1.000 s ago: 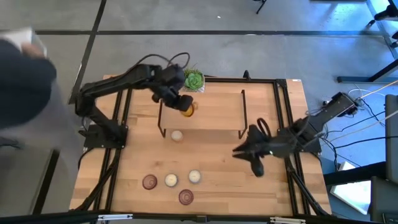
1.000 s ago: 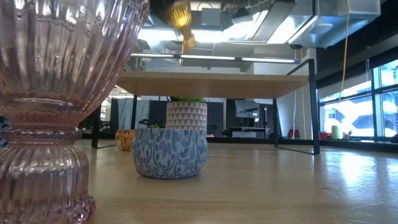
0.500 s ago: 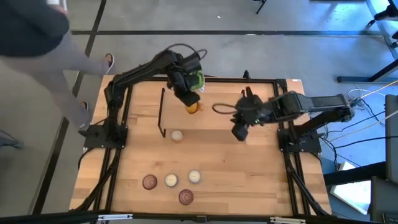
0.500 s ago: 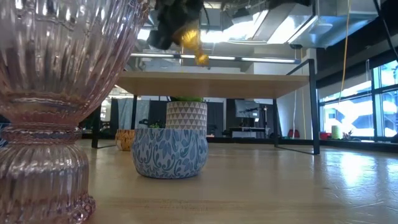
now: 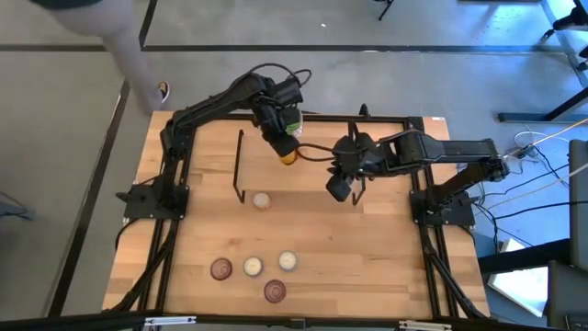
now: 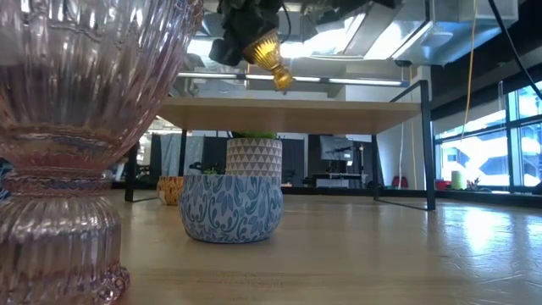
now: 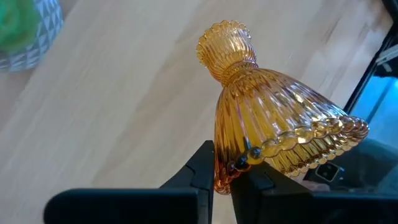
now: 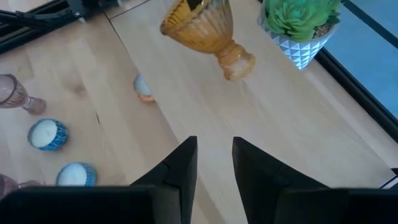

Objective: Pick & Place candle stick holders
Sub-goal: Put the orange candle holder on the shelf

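Pale wooden table (image 5: pixel 386 267) with a raised shelf at its far side, seen from above with grey floor around it; a person's sleeve and leg show at the far left edge of the room.

Left gripper (image 7: pixel 231 175): its two dark fingers are pinched nearly shut on the beaded rim of the amber candle stick holder (image 7: pixel 267 127), clamping the thin glass wall between them; the piece hangs tilted in the air, its narrow neck pointing down and away, so the grip is at the wide end, probably because the rim offers the only thin edge to pinch. From above, this holder (image 5: pixel 288 154) is over the shelf, just beside the green potted plant (image 5: pixel 289 118), lifted well clear of the wood.

Right gripper (image 8: pixel 214 158): its fingers stand partly open with nothing between them, facing the amber piece from near by, as if ready to receive or steady it.

Lower down, one small orange holder (image 5: pixel 261 199) sits under the shelf's near edge; along the near side stand two pinkish glass holders (image 5: pixel 220 268) and two blue ones with cream candles (image 5: pixel 253 267), apparently waiting for their turn.
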Robot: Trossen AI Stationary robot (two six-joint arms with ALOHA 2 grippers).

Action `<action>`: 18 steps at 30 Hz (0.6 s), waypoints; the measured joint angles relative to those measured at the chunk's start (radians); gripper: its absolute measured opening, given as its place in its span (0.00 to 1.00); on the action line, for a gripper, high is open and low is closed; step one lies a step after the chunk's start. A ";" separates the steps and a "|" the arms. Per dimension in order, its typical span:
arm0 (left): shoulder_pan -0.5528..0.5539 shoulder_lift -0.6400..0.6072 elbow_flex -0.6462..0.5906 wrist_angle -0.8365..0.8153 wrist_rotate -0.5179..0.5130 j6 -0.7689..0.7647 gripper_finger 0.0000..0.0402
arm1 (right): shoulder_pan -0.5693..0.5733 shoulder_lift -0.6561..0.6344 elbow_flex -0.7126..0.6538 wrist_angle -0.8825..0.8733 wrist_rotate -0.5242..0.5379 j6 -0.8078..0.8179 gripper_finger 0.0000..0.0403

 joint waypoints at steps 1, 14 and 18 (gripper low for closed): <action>-0.002 -0.003 0.000 0.001 -0.008 0.013 0.05 | 0.000 0.000 0.000 0.002 0.000 0.006 0.26; -0.220 -0.276 -0.038 0.142 -0.301 0.266 0.05 | -0.001 -0.004 0.000 0.002 -0.044 -0.008 0.26; -0.321 -0.400 -0.140 0.243 -0.309 0.305 0.05 | 0.008 -0.004 0.000 0.005 -0.077 -0.008 0.26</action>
